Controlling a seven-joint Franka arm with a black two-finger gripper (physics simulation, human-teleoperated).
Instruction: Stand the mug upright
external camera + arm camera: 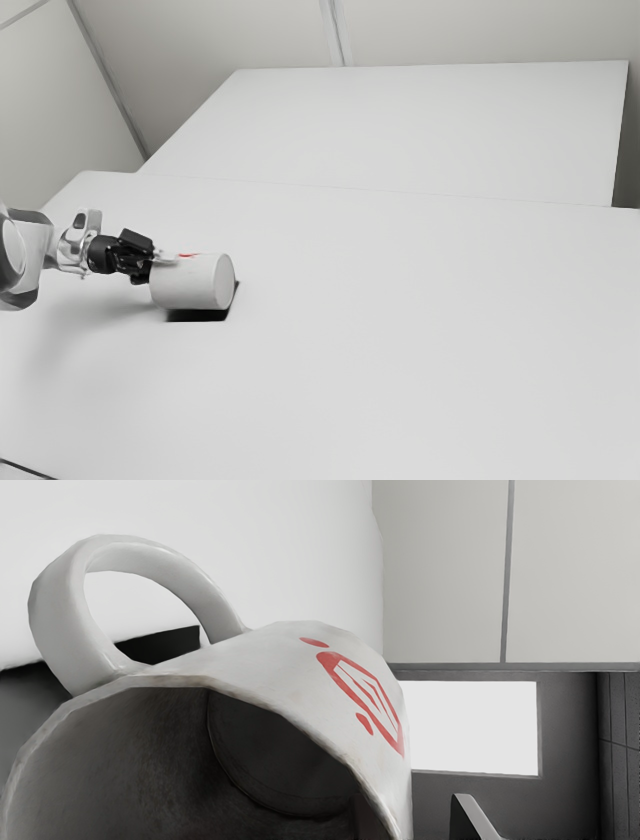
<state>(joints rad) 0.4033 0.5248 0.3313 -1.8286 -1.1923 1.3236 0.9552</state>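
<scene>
one sideways mug (192, 285), rim (155, 681) partly cut off in the wrist view; gripper (160, 266) spread or pinching, i can't tell.

The mug (190, 285) is off-white, with a red print (357, 695) on its outer wall and a looped handle (52, 610). In the exterior view's left, around mid-height, it is on its side over the table (400, 350), its closed base facing right. The wrist view shows its shadowed open mouth.
</scene>
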